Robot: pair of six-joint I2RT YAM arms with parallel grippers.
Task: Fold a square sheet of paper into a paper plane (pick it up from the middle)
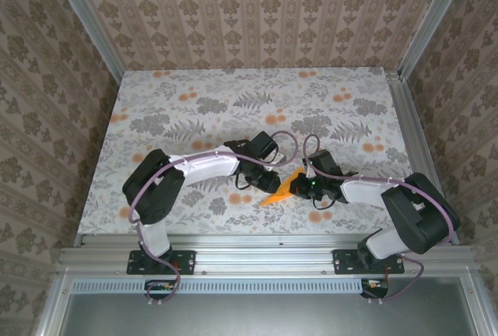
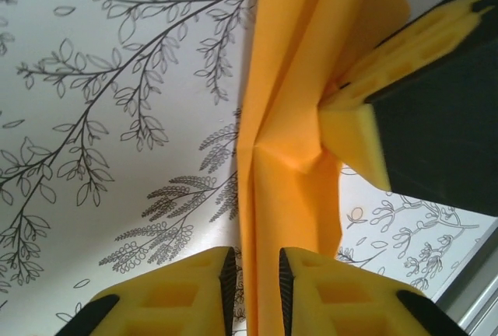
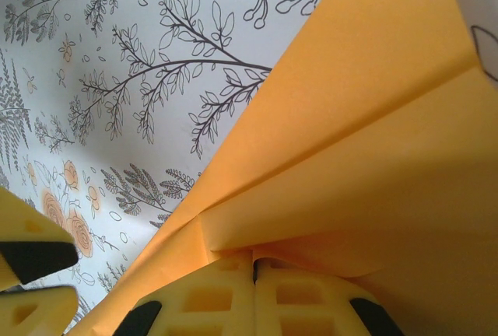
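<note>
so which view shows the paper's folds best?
Right wrist: the paper spreads wide, layers and creases plain, pinched by shut jaws. Left wrist shows a narrow creased strip. Top view shows just a small orange sliver between the arms.

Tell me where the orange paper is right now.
In the top view, the folded orange paper sits near the table's front edge, centre, between the left hand and right hand, pinched only by the right.

Even, bright light, soft shadows; wrist close-ups seem slightly blurred (near edges especially)
</note>
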